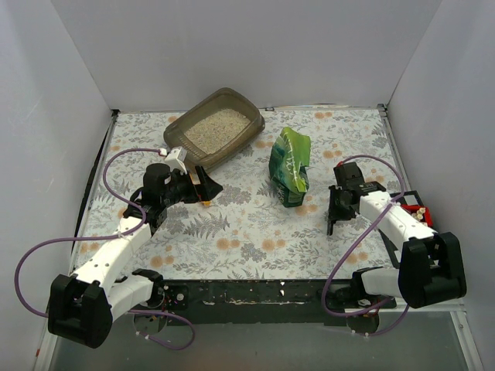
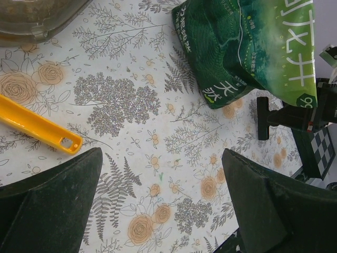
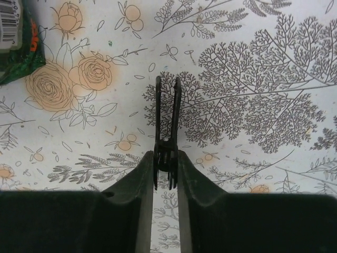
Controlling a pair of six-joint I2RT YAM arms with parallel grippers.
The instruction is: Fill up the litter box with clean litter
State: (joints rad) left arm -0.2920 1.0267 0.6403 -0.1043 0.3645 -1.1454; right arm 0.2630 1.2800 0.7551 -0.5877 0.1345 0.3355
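Note:
The grey-brown litter box [image 1: 249, 135] sits at the back left with pale beige clean litter [image 1: 218, 127] spread inside it; its rim also shows in the left wrist view [image 2: 37, 29]. The green bag [image 1: 291, 166] stands upright right of the box and shows in the left wrist view [image 2: 247, 47]. My left gripper [image 1: 205, 189] is open and empty just in front of the box, above a yellow scoop [image 2: 39, 126]. My right gripper [image 1: 332, 219] is low over the table right of the bag, shut on a thin black clip [image 3: 166, 113].
The floral table cover [image 1: 247, 232] runs between white walls on three sides. A small red and white object [image 1: 418, 210] lies at the right edge by the right arm. Purple cables loop beside both arm bases.

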